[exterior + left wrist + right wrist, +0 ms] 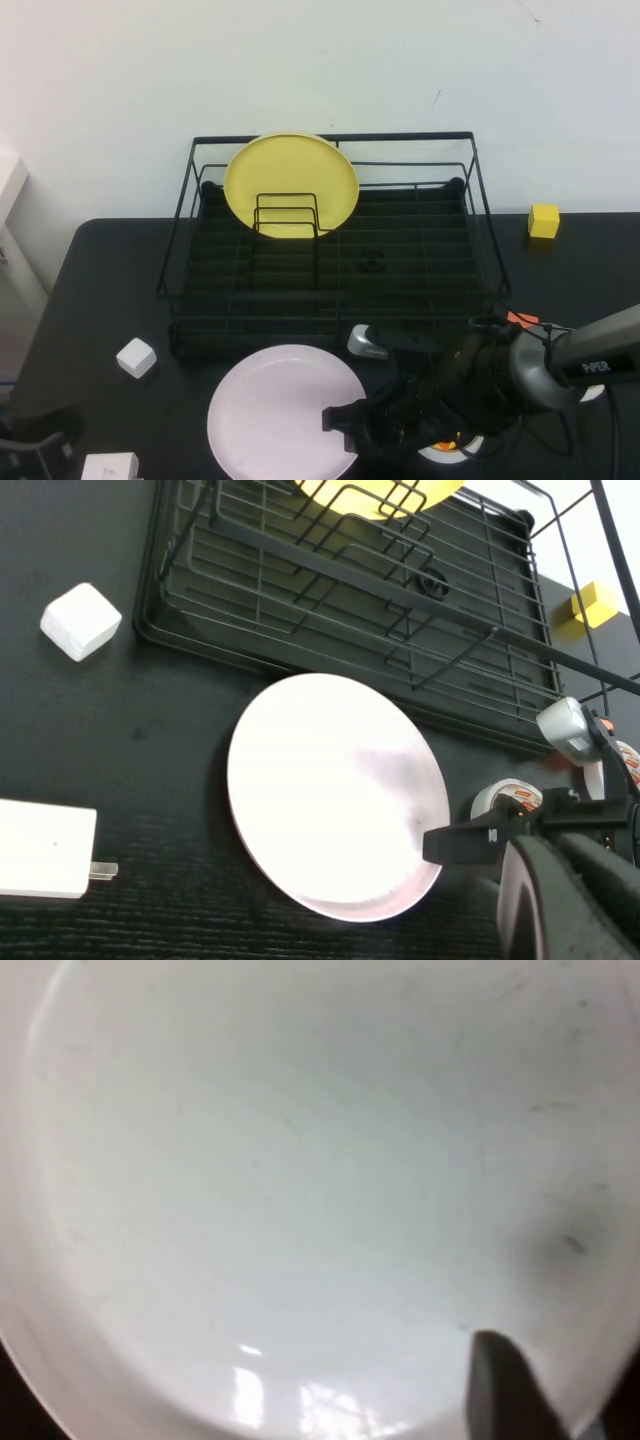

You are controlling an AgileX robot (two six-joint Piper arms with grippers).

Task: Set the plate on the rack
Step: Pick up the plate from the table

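The right gripper (345, 425) sits low at the right edge of the large round pale pink-white plate (285, 412), and from the high view I cannot tell if its fingers are closed on the rim or only next to it. In this view the plate lies flat on the black table (100, 290), just in front of the large rectangular black wire dish rack (330, 270), apart from its front rail. A round yellow plate (291, 184) stands upright in the rack, behind a small wire divider. A small yellow cube (544, 220) is on the table to the right of the rack, and a small white cube (136, 357) is near the rack's front left corner. A white rectangular block (108, 466) lies at the near left edge. The left gripper (35, 440) is only a dark shape at the near left corner, and its fingers cannot be judged. In the left wrist view the plate (335, 795) is flat on the table, and one dark finger (475, 842) of the right gripper reaches to the plate's rim; the rack (350, 590) is beyond the plate, and the white cube (80, 621) and the white block (45, 849) are also visible. In the right wrist view the plate (300, 1190) fills almost everything, with one dark fingertip (505, 1390) over its edge.
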